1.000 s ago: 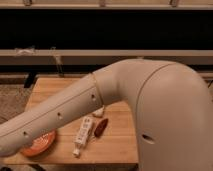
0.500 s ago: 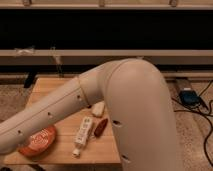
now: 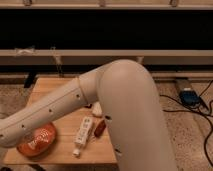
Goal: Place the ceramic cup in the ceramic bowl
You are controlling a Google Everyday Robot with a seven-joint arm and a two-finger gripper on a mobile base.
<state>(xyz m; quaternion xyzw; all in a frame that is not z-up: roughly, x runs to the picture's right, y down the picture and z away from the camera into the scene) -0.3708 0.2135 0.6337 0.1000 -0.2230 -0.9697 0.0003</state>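
Observation:
The ceramic bowl, orange-red with pale swirl lines, sits at the front left of the wooden table, partly covered by my arm. A small white rounded thing, apparently the ceramic cup, peeks out from under my arm near the table's middle, right of the bowl. My large beige arm crosses the view from the lower right down to the lower left edge. My gripper is out of view, past the left edge of the frame.
A white remote-like stick and a small dark red object lie on the table's front part, right of the bowl. A long dark shelf unit stands behind. A blue device with cables lies on the floor at right.
My arm's elbow has swung left across the view, uncovering the floor and the blue device at right. The small white thing still shows, and my arm now covers more of the table's right part.

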